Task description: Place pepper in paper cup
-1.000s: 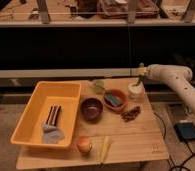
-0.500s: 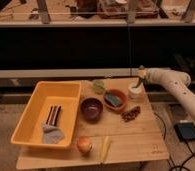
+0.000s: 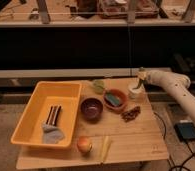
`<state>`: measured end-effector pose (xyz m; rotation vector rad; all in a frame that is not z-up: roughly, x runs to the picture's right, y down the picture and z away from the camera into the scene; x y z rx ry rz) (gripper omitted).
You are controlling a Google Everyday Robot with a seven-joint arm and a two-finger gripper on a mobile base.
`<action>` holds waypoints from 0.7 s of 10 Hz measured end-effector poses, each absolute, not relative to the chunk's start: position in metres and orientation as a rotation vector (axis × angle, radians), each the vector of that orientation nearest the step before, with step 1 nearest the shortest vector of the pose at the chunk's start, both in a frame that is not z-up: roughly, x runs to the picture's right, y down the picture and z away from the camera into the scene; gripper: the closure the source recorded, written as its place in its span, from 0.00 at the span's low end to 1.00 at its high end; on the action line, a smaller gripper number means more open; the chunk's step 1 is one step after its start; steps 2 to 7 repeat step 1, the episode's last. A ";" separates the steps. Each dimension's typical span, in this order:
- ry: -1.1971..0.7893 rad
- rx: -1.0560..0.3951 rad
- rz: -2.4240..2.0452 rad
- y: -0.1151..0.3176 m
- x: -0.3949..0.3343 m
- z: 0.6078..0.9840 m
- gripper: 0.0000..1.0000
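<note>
Claw (image 3: pixel 141 79) above white paper cup (image 3: pixel 134 92); table (image 3: pixel 141 135) matt wood.

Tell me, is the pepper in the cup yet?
Nearly. The robot's hand hangs right above the white paper cup at the table's far right corner, so the carrying looks done. The pepper can't be made out from here. What's left: seeing it land in the cup, then pulling away.

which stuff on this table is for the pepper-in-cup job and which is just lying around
Job:
- paper cup, at the table's far right edge
- gripper, just above the cup
- pepper: not clearly visible, probably at the gripper

Lying about:
- yellow tray with items inside
- dark purple bowl
- orange bowl
- leafy green
- reddish-brown bits
- round fruit
- pale yellow vegetable
</note>
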<state>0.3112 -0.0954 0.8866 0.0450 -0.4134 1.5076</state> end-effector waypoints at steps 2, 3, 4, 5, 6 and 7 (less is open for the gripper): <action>-0.411 0.049 1.506 -0.094 0.313 0.889 0.93; -0.411 0.049 1.506 -0.094 0.313 0.889 0.93; -0.411 0.049 1.506 -0.094 0.313 0.889 0.93; -0.411 0.049 1.506 -0.094 0.313 0.889 0.93; -0.411 0.049 1.506 -0.094 0.313 0.889 0.93; -0.411 0.049 1.506 -0.094 0.313 0.889 0.93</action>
